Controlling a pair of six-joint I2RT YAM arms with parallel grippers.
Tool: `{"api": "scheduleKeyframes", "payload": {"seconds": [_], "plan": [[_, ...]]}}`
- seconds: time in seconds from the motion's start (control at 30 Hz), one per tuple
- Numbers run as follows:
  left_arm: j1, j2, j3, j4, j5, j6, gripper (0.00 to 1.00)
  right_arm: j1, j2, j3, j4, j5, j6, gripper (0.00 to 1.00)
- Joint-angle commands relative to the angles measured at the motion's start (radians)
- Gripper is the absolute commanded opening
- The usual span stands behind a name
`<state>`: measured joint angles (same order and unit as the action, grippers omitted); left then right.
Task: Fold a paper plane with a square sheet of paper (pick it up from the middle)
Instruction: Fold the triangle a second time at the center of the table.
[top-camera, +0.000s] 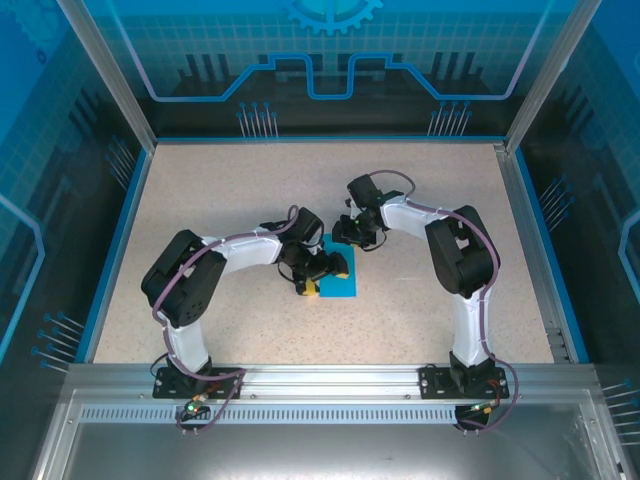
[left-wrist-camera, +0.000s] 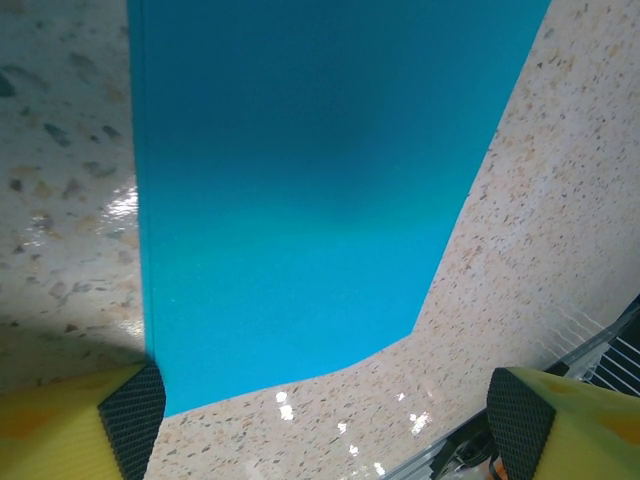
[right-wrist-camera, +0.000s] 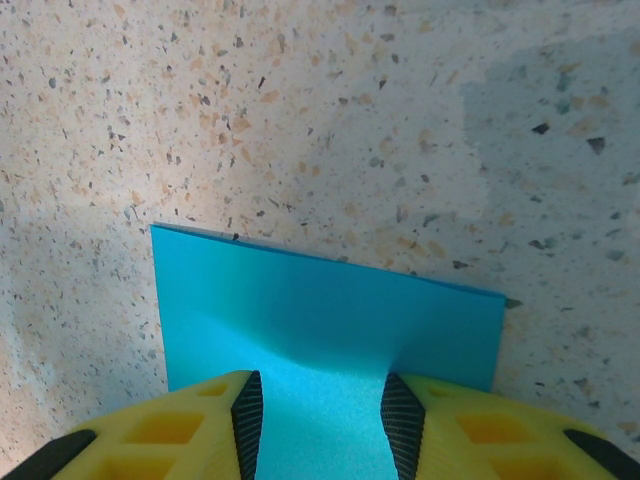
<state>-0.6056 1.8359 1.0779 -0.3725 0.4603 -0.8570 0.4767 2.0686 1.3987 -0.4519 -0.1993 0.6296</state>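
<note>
Top external: both arms elbow-bent over the square sheet of paper (top-camera: 345, 289); left gripper (top-camera: 326, 278) wide-spread, right gripper (top-camera: 354, 241) half-spread.

The surface (top-camera: 200, 190) was pale and speckled like stone, framed by a thin blue border (top-camera: 330, 139). A turquoise paper (top-camera: 348, 287) lay on it near the middle, a little towards the near edge.
</note>
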Motion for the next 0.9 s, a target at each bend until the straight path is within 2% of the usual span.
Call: {"api": "scheduleKeyframes", "payload": {"seconds": [0.0,0.13,0.43,0.87], "plan": [[-0.019,0.020,0.043,0.011,0.008,0.031,0.88,-0.030,0.060,-0.035,-0.043,0.043,0.012,0.42],[-0.026,0.032,0.076,-0.029,-0.017,0.041,0.88,-0.031,0.063,-0.039,-0.038,0.040,0.014,0.42],[-0.046,0.046,0.135,-0.193,-0.190,0.077,0.88,-0.035,0.064,-0.050,-0.030,0.037,0.018,0.42],[-0.067,0.073,0.158,-0.169,-0.144,0.087,0.87,-0.039,0.068,-0.061,-0.022,0.033,0.021,0.42]]}}
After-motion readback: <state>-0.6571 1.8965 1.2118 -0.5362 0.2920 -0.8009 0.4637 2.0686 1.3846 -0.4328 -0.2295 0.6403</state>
